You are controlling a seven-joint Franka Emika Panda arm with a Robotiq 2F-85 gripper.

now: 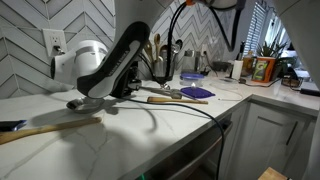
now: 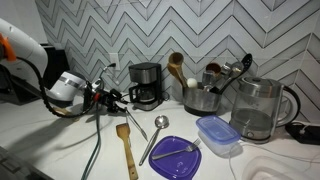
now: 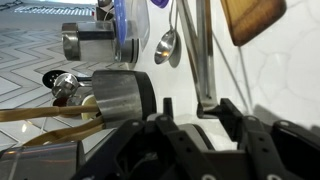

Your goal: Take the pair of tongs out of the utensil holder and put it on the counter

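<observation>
The pair of tongs slants down to the white marble counter, stretching away from my gripper. It also shows in both exterior views. My gripper is low over the counter with its jaws open. The near end of the tongs sits between the fingers, against one finger pad. In both exterior views the gripper is well away from the steel utensil holder, which holds wooden and metal utensils. The holder also shows in the wrist view.
A wooden-handled spatula and a metal ladle lie beside the tongs. A purple plate, a blue container, a kettle and a coffee maker stand nearby. A cable trails over the counter edge.
</observation>
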